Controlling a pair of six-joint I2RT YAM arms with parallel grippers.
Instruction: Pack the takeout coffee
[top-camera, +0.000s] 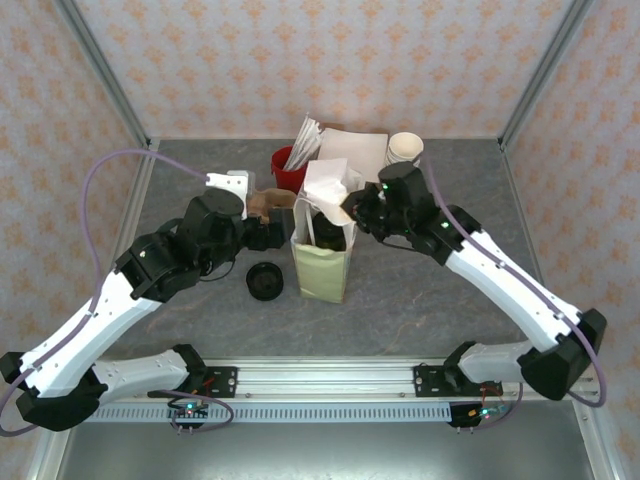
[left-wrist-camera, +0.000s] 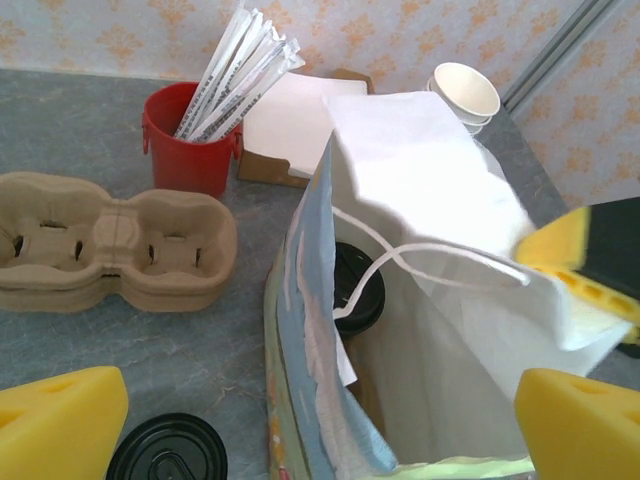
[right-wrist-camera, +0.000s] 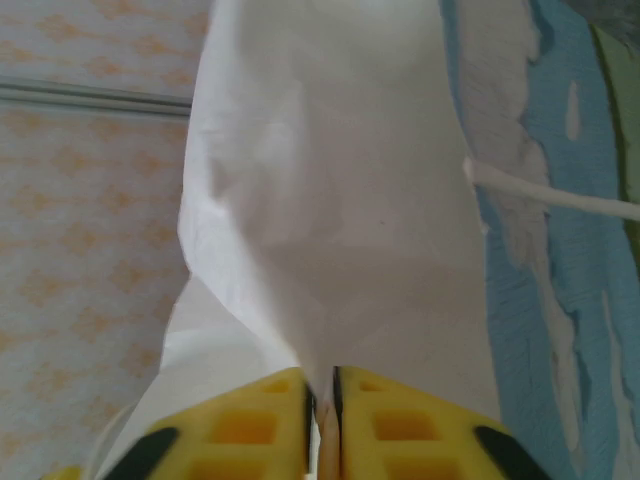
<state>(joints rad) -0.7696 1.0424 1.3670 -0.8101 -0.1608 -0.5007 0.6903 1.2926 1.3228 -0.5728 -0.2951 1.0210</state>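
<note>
Since the takeout coffee sits down inside the paper bag, upright with its black lid facing the mouth and its long axis vertical, we judge the packing itself done. The coming move turns on how each end effector stands to that mouth.

From the left end effector the cup lies ahead and below, tucked against the bag wall on the side of the cup carrier. From the right end effector it lies beneath the white flap that this one grips.

We read the right arm as the nearer to the cup. The left arm's yellow fingers are spread wide to either side of the bag's near edge, holding nothing, and the wrist is tipped down toward the opening.

The right arm reaches in from the other side, its forearm stretched over the tabletop and its wrist raised above the rim. Its pads are nearly together, with the white lip of the bag pinched between them and only a thin slit showing.

A loose black lid lies on the tabletop just beside the bag, below the left wrist.

We would release the lip without tugging sideways, since the tall bag could tip toward the left arm.
</note>
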